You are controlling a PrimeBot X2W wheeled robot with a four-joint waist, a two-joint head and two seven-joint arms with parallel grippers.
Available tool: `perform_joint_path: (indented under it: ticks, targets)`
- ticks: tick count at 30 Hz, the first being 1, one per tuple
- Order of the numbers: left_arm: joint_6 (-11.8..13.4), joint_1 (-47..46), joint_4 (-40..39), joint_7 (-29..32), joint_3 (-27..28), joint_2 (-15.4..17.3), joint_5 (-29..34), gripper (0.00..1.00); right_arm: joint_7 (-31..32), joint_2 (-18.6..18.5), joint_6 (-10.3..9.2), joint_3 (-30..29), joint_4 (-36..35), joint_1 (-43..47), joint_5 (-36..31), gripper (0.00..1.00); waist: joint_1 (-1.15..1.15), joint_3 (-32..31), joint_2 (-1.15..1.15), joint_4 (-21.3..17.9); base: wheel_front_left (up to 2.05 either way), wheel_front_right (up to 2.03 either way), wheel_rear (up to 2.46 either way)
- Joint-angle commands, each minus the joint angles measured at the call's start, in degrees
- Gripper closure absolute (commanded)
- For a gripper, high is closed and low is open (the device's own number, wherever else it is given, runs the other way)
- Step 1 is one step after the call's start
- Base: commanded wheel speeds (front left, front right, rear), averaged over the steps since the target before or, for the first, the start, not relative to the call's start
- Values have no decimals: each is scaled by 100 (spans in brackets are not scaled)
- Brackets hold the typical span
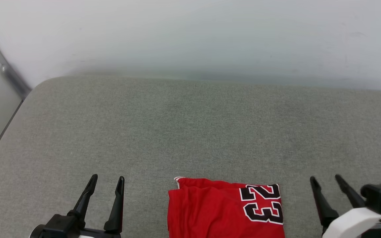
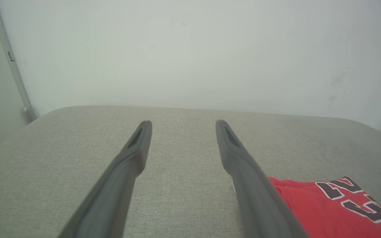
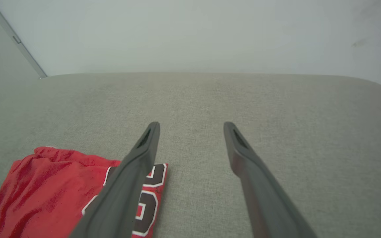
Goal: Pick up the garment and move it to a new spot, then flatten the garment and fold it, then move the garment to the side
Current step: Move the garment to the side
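The garment [image 1: 210,211] lies folded into a compact red rectangle at the near edge of the grey cushioned surface, its black-and-white number print facing up on its right part. My left gripper [image 1: 107,178] stands open to the garment's left, apart from it, nothing between its fingers. My right gripper [image 1: 325,178] stands open to the garment's right, also clear of the cloth. In the left wrist view the garment [image 2: 322,205] shows at the lower right beside my open left gripper [image 2: 183,123]. In the right wrist view the garment [image 3: 45,191] lies lower left, partly behind a finger of my right gripper [image 3: 191,124].
The grey fabric surface [image 1: 190,132] stretches wide ahead of the garment. A pale wall [image 1: 190,36] rises right behind its far edge. At the far left a metal rail [image 1: 10,74] runs down past the surface's rounded corner.
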Motion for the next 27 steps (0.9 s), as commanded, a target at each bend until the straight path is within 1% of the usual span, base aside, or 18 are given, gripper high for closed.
perform_joint_path:
  ticks: [1,3,4,6,8,10,14,16,19,24,25,27]
  targets:
    - [-9,-71,23,-26,-28,7,10,0,423,-84,-2,83,-95,81,40,0,0,24,0,4,0,0,0]
    - [-9,-99,46,-26,-39,0,-35,0,1142,-79,-3,68,-229,56,144,0,0,67,0,7,0,0,0]
    - [-9,-124,48,-26,-37,-1,-50,0,1554,-140,-1,140,-281,54,109,0,0,95,0,9,0,0,0]
    - [-9,-140,58,-26,-59,-8,-50,0,2302,-86,-2,140,-403,-11,249,0,0,151,0,23,0,0,0]
    - [-9,-201,75,-26,-111,-9,-48,0,3006,-109,-2,232,-481,-72,274,0,0,227,0,71,0,0,0]
    - [-9,-282,63,-26,-169,12,-25,0,3528,-180,-2,342,-551,-157,255,0,0,297,0,129,0,0,0]
    - [-9,-384,43,-26,-207,7,-23,0,4296,-5,-2,354,-400,-293,312,0,0,456,0,272,0,0,0]
    - [-9,-447,50,-26,-268,16,-16,0,4563,45,-2,376,-297,-395,257,0,0,533,0,361,0,0,0]
    - [-9,-517,57,-26,-373,49,-37,0,4748,103,-2,401,-36,-509,209,0,0,633,0,497,0,0,0]
    - [-9,-613,83,-26,-426,51,-56,0,4894,145,-2,521,453,-618,179,0,0,747,0,682,0,0,0]
    - [-9,-613,83,-26,-426,51,-56,0,4894,145,-2,521,453,-618,179,0,0,747,0,682,0,0,0]
    - [-9,-638,94,-26,-425,48,-59,0,4928,155,-2,595,683,-607,172,0,0,765,0,722,0,0,0]
